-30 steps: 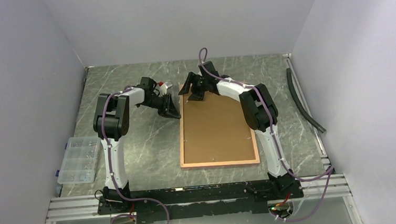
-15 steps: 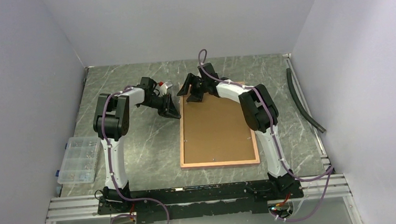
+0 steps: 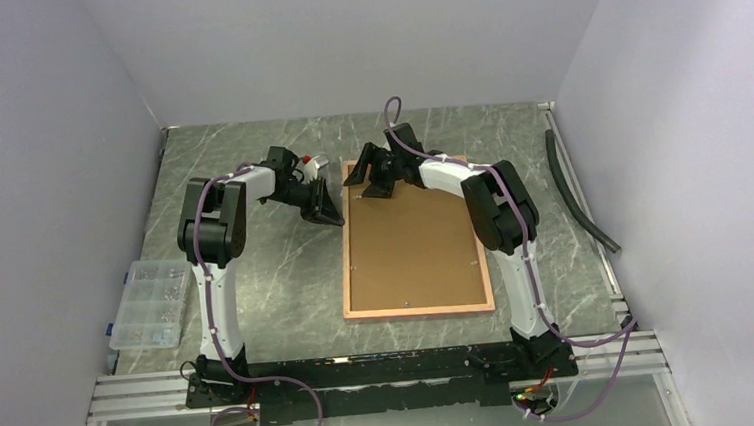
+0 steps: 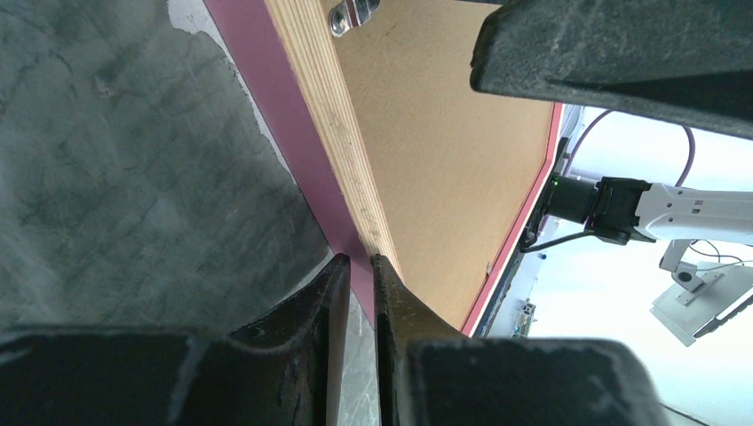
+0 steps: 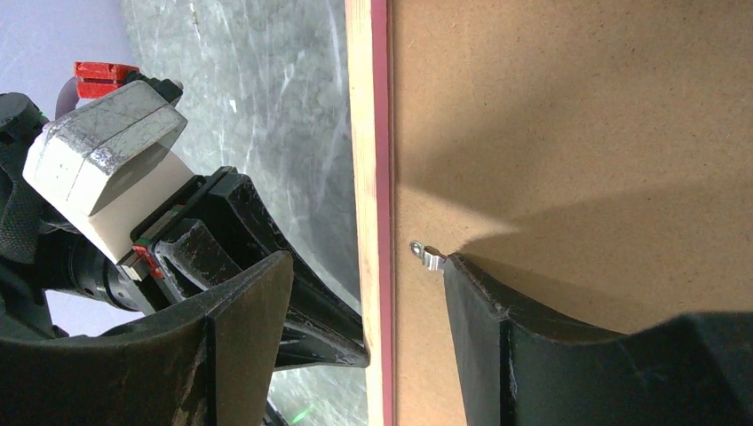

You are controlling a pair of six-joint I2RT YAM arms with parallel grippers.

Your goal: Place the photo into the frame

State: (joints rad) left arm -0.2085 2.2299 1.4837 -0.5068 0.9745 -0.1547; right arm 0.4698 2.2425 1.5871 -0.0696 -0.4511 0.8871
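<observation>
The frame (image 3: 415, 312) lies back up on the marble table, its pink and wood border around a brown backing board (image 3: 415, 245). My left gripper (image 3: 336, 214) is at the border's far-left stretch. In the left wrist view its jaws (image 4: 360, 259) are shut just beside the frame's edge (image 4: 293, 133). My right gripper (image 3: 366, 179) stands open astride the same border (image 5: 368, 106). One of its fingers is outside the frame. The other rests on the board by a small metal tab (image 5: 426, 256). The photo is out of view.
A clear plastic compartment box (image 3: 146, 304) sits at the table's left edge. A black hose (image 3: 577, 194) runs along the right side. The white walls close in on three sides, and the arm rail crosses the near edge.
My right gripper has shifted slightly nearer, still at the frame's far-left corner. The left gripper and the frame have stayed put.
</observation>
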